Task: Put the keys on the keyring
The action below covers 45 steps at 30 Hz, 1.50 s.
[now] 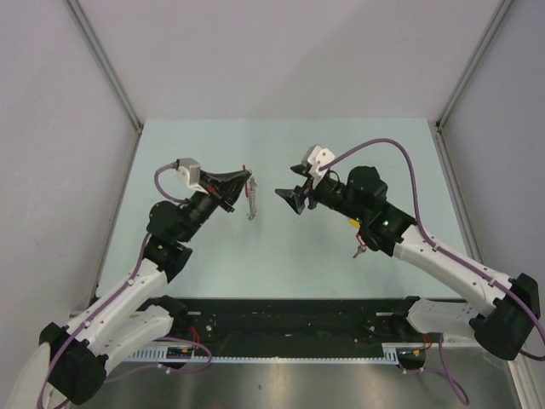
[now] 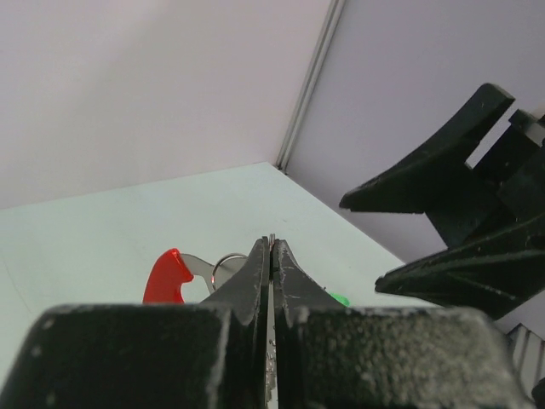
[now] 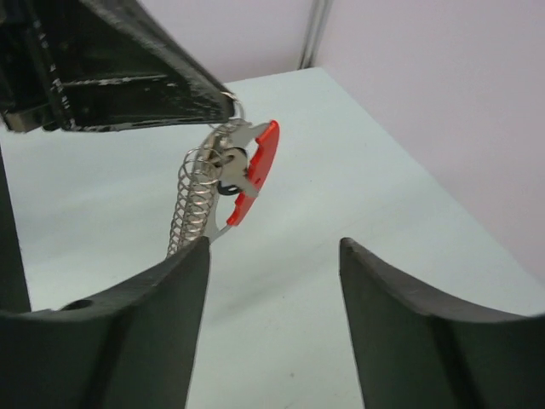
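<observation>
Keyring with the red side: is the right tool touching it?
Apart. The top view shows table surface between the keyring and the open right tool; the left tool holds it.

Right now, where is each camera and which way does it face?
Top external: above and behind the bases, looking down at the table; both arms show.
Left wrist: looks along the shut left end effector toward a far corner.
Right wrist: looks between the fingers of the open right end effector toward the left one.
Shared: all show the keyring hanging from the left end effector.
</observation>
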Each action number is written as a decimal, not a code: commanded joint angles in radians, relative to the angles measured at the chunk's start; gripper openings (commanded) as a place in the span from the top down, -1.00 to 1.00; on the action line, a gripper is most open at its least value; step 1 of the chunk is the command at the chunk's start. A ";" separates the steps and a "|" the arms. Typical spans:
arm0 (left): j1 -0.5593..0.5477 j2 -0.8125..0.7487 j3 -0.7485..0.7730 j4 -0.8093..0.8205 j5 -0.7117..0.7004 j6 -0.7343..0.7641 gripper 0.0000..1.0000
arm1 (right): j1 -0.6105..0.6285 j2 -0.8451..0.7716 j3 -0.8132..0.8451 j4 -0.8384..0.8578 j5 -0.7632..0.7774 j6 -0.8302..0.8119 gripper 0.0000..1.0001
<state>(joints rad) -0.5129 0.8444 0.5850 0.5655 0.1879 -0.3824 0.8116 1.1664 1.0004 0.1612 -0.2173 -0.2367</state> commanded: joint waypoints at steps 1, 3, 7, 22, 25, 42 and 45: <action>0.019 0.013 0.042 0.030 0.004 0.042 0.99 | -0.055 -0.047 0.000 -0.028 0.013 0.143 -0.51; 0.024 0.027 0.042 0.025 0.008 0.046 0.99 | -0.090 -0.051 -0.003 -0.041 0.018 0.183 -0.59; 0.027 0.054 0.053 0.013 0.018 0.068 0.99 | -0.138 -0.059 -0.022 -0.072 0.009 0.279 -0.84; 0.033 0.203 0.160 -0.030 0.012 0.105 0.99 | -0.154 -0.180 -0.152 -0.095 0.209 0.379 -0.99; 0.034 0.257 0.186 -0.023 0.012 0.100 0.99 | -0.154 -0.185 -0.154 -0.112 0.226 0.353 -0.99; 0.031 0.561 0.276 0.195 0.133 0.002 0.99 | -0.154 -0.166 -0.152 -0.146 0.266 0.326 -0.99; 0.031 0.565 0.217 0.261 0.127 -0.025 1.00 | -0.154 -0.162 -0.152 -0.147 0.268 0.323 -1.00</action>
<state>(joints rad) -0.4847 1.4155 0.8280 0.6518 0.2852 -0.3504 0.6605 0.9989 0.8436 0.0067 0.0292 0.1036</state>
